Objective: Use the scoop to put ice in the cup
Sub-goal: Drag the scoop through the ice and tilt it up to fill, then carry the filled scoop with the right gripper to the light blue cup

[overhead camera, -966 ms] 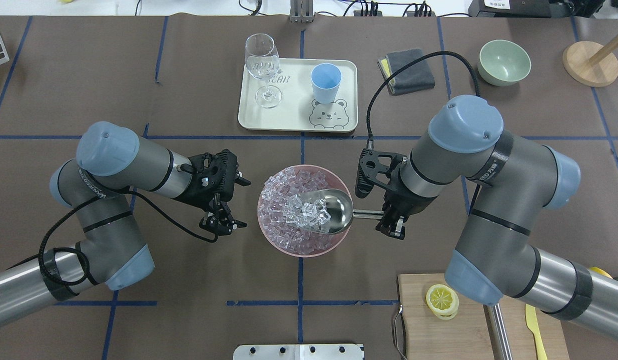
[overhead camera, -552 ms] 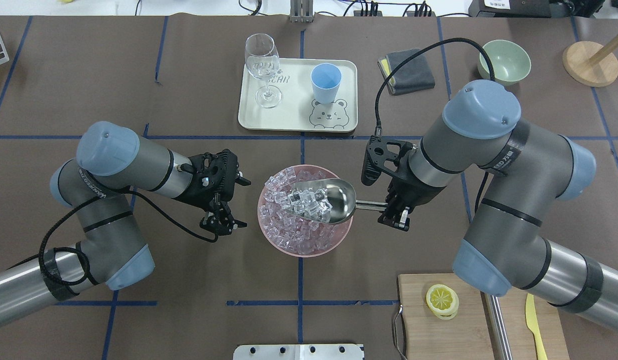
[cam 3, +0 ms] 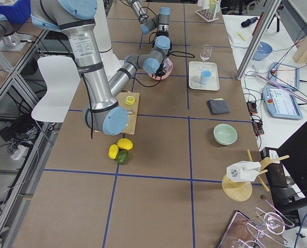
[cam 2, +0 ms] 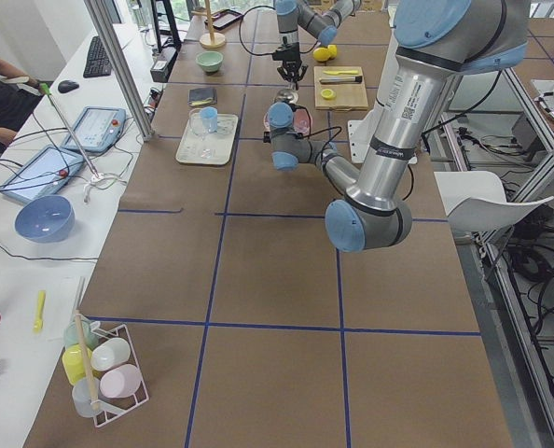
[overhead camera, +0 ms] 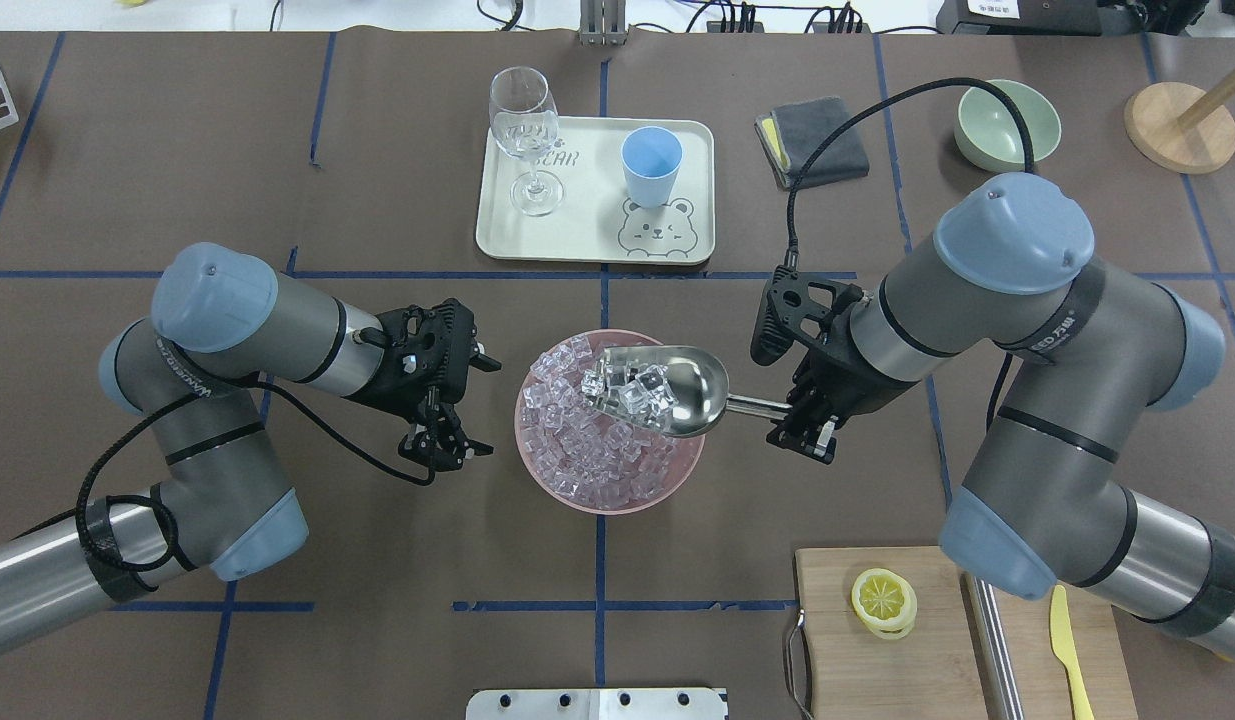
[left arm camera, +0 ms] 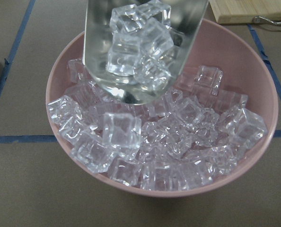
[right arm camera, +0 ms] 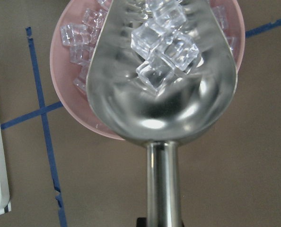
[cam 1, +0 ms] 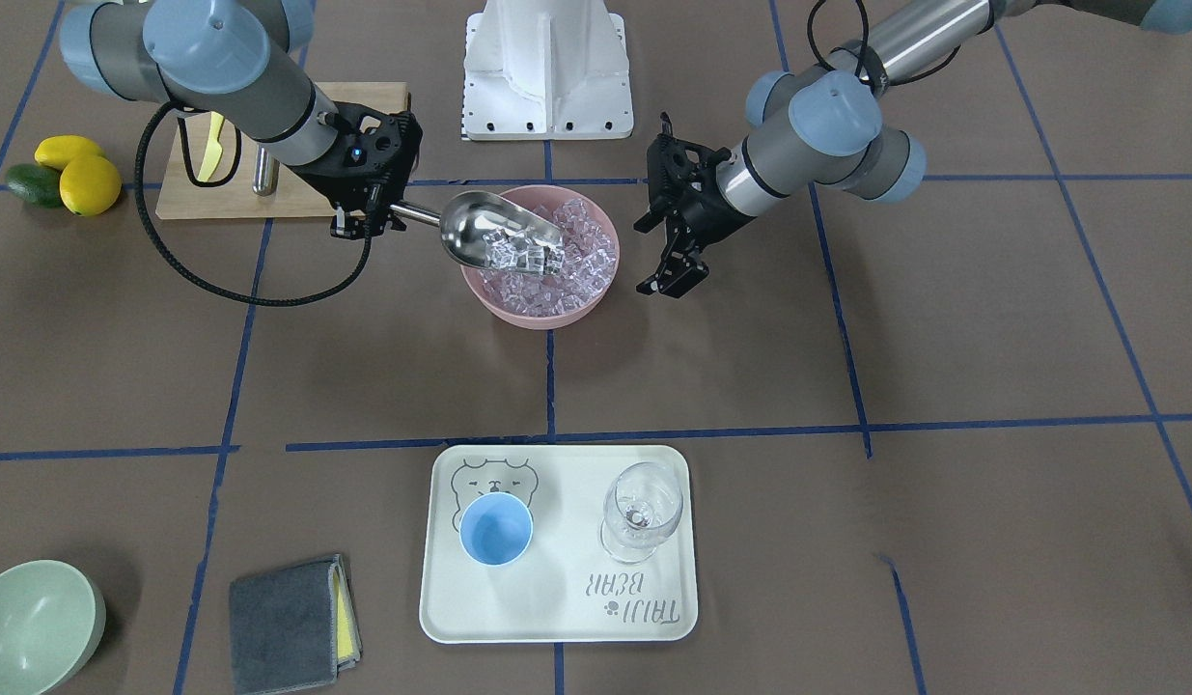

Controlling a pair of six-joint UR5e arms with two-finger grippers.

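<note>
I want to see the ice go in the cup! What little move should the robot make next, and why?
Probably carry the scoop level toward the cup on the tray. The right gripper holds its handle, ice already sits in the trough, and it hangs above the pink bowl, while the cup looks empty.

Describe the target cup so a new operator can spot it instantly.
Past the pink bowl from the robot lies a cream tray. On it, the cup stands by the bear drawing, toward the robot's right of the wine glass. It is opaque light blue, stemless; the glass is clear.
</note>
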